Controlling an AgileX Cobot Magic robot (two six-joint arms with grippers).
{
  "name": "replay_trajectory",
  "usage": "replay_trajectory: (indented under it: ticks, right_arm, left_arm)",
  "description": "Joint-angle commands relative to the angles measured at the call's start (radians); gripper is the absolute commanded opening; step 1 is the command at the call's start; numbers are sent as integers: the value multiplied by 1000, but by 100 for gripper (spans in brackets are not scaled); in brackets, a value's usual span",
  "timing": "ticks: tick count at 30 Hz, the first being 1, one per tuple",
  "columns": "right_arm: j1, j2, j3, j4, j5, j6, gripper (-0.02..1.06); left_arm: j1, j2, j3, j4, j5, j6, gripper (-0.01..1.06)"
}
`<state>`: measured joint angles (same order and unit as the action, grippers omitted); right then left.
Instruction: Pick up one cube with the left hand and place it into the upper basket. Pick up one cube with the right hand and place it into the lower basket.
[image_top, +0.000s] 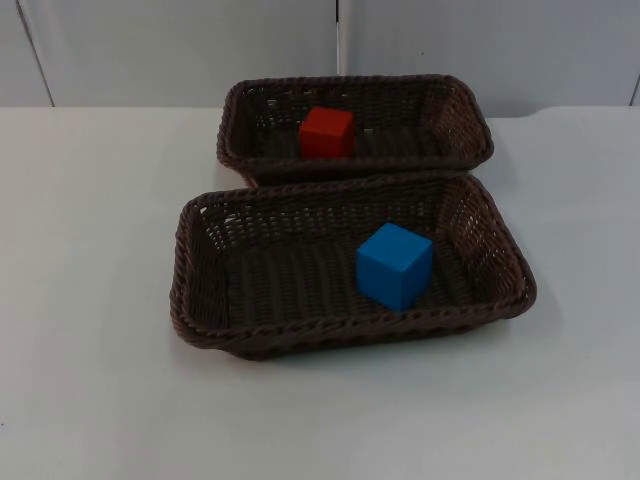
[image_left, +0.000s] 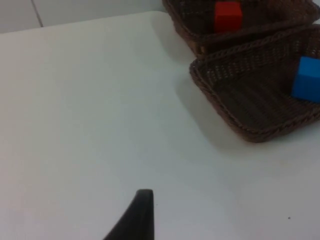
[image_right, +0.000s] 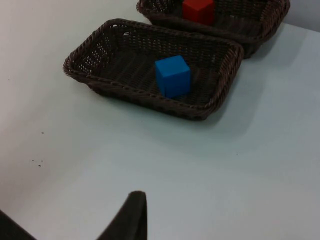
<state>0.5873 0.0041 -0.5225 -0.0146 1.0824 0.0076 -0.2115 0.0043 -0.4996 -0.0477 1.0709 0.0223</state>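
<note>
A red cube (image_top: 327, 132) rests inside the upper brown wicker basket (image_top: 350, 82), left of its middle. A blue cube (image_top: 394, 265) sits in the lower wicker basket (image_top: 300, 338), right of its middle. The left wrist view has my left gripper (image_left: 140, 220) above bare table to the left of both baskets, well away from the red cube (image_left: 228, 16) and the blue cube (image_left: 306, 79). My right gripper (image_right: 130, 220) hangs over bare table in front of the lower basket (image_right: 145, 97), with the blue cube (image_right: 172, 76) and red cube (image_right: 198, 10) beyond it.
The two baskets stand close together, the upper one against the grey partition wall (image_top: 180, 50). White table (image_top: 90, 300) spreads wide on both sides of the baskets and in front of them.
</note>
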Motion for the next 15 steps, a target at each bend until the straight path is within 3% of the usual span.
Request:
replay_trajectory:
  ticks: [1, 15]
  right_arm:
    - [4, -4, 7, -4, -5, 2, 105]
    - [4, -4, 7, -2, -5, 2, 105]
  left_arm:
    - [20, -4, 6, 5, 4, -2, 105]
    - [155, -4, 6, 5, 4, -2, 105]
